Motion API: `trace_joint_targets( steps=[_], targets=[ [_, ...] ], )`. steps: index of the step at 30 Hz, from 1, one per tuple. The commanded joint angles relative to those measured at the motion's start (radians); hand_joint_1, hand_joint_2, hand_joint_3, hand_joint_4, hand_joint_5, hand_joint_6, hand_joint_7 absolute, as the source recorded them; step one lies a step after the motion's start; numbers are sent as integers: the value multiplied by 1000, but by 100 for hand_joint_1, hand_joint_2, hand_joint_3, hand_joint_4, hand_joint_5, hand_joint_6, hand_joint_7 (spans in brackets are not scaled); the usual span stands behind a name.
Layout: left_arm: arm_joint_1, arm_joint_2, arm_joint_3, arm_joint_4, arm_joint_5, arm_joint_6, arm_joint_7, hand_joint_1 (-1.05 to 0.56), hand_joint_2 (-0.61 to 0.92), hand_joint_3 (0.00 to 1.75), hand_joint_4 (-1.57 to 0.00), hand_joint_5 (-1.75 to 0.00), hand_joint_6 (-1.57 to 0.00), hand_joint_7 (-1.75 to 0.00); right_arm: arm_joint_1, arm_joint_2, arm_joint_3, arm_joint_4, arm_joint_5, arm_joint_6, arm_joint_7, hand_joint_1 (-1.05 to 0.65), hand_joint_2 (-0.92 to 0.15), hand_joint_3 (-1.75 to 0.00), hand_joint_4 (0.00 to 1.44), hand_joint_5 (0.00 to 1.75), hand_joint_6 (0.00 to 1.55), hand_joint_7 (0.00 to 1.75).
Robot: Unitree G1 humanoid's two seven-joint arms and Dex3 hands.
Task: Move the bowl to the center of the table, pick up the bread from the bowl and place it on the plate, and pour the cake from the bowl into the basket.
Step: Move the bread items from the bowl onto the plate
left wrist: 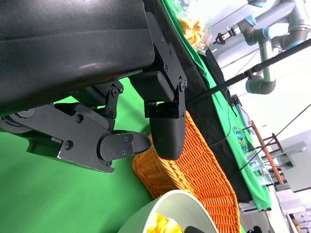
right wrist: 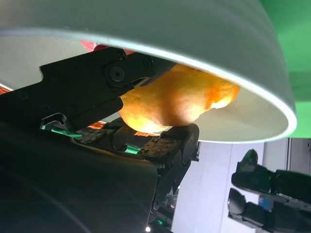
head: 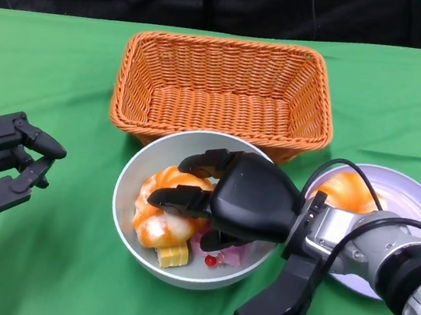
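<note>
1. The bread [head: 162,212] is lying in the left half of the bowl [head: 128,193], at lower centre of the head view, its long axis running from upper right to lower left of the frame, with a paler end toward the bottom.
2. Beside it, low in the bowl, a small yellow cake piece [head: 171,256], a pink piece [head: 229,256] and a red bead-like bit [head: 210,260] are showing; the pink piece is largely covered by the hand.
3. The right hand [head: 224,199] is reaching into the bowl from the lower right, its fingers [head: 181,198] lying over the bread; in the right wrist view the bread [right wrist: 177,99] is sitting between an upper finger [right wrist: 87,82] and a lower one, not yet pinched.
4. The left hand [head: 5,164] is hovering at the left edge, well apart from the bowl, fingers curled but separated, holding nothing.
5. The basket [head: 224,89] is standing just behind the bowl, its long axis across the frame.
6. The plate [head: 416,202] at the right is partly hidden by the right forearm, with an orange piece [head: 347,191] on it.
</note>
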Motion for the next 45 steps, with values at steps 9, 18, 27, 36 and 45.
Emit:
trace_joint_targets(
  steps=[9,18,27,36,45],
  targets=[
    [9,17,8,-3,1,-6,11,-3,84,50,-78,-151,-85,-104,24,60,83,84,-32,81,-217,-41,-83,0,76,100,110,9],
    [5,16,8,5,8,-14,15,-3,80,57,-79,-150,-85,-105,19,64,80,128,-3,54,-284,-39,-81,0,64,159,118,9],
    [6,11,3,-1,17,-6,24,-5,80,55,-78,-151,-85,-104,0,30,53,114,21,17,-339,-41,-80,-1,54,174,120,12],
    [4,7,1,-3,8,-4,18,-7,81,52,-78,-152,-84,-103,20,-52,-40,-9,101,-62,-294,-34,-90,-1,63,145,98,56],
    [8,11,4,-7,7,0,18,-3,81,55,-79,-152,-85,-104,125,-150,-162,-235,184,-112,-214,-29,-92,-6,68,127,66,114]
  ],
)
